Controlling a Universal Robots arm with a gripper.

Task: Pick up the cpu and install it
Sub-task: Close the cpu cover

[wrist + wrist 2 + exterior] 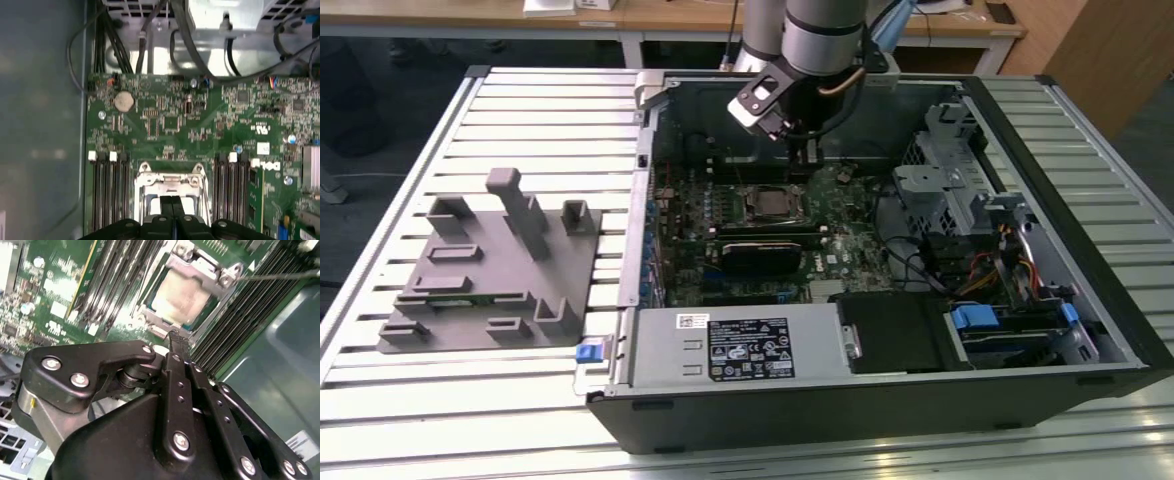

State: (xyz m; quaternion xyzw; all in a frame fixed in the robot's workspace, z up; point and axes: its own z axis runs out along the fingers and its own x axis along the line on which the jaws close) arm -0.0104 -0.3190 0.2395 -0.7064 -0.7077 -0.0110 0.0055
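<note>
It looked like a robotics lab or test workshop: a slatted aluminium tabletop [520, 110] carried an opened computer case [854, 420] with a grey fixture tray [480, 272] at its nine o'clock. A robot arm [825, 35] reached in, and wooden desks [680, 15] stood at twelve o'clock.

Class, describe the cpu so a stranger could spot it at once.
Look inside the open computer case at the green board. Between its rows of long dark slots sits a metal frame. The cpu is the pale flat square inside that frame.
</note>
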